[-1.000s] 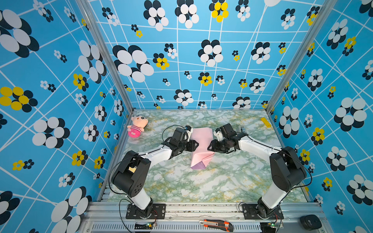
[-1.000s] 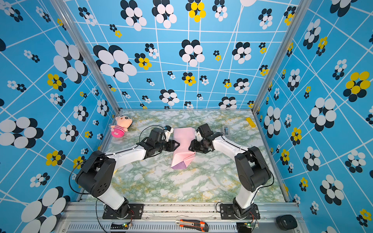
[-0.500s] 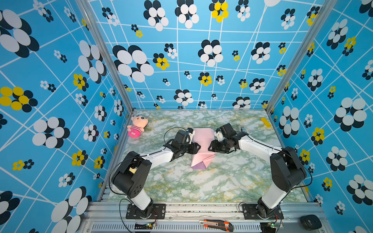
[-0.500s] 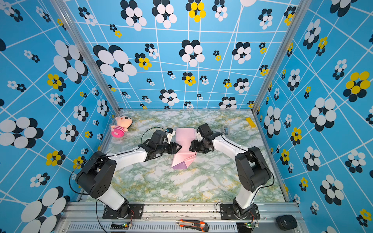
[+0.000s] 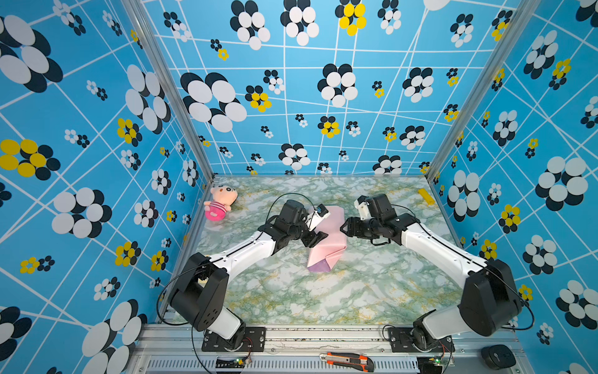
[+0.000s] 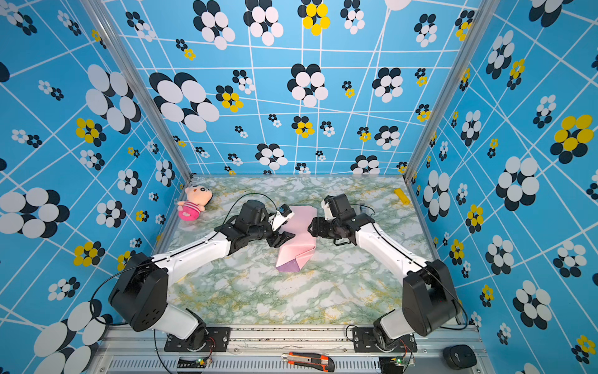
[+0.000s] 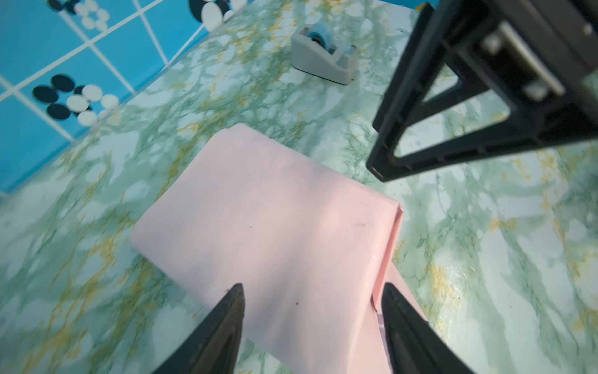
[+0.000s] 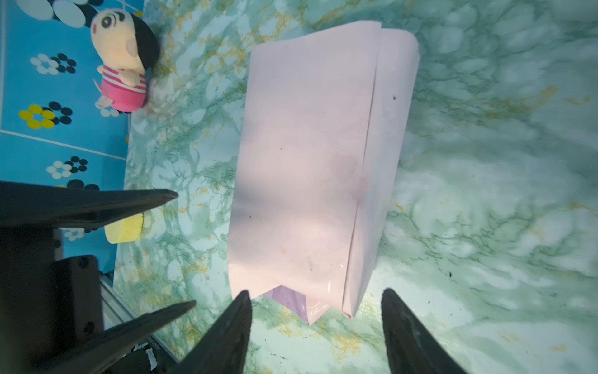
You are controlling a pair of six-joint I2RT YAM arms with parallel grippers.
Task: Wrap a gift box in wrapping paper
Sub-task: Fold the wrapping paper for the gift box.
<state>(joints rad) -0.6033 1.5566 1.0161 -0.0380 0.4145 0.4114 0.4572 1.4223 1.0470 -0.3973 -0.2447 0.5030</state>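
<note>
At the middle of the marbled surface (image 5: 323, 291), the folded wrapping paper (image 5: 328, 247) lies pink face up. Its long axis runs from the back wall towards the arm bases, pointed lilac-tipped end nearest. My left tool (image 7: 312, 288) and right tool (image 8: 315, 291) flank it, both released, grasping nothing. I cannot see the gift box.

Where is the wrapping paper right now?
In both top views the wrapping paper lies folded mid-table between the left gripper and right gripper, its lilac end toward the front rail.
</note>
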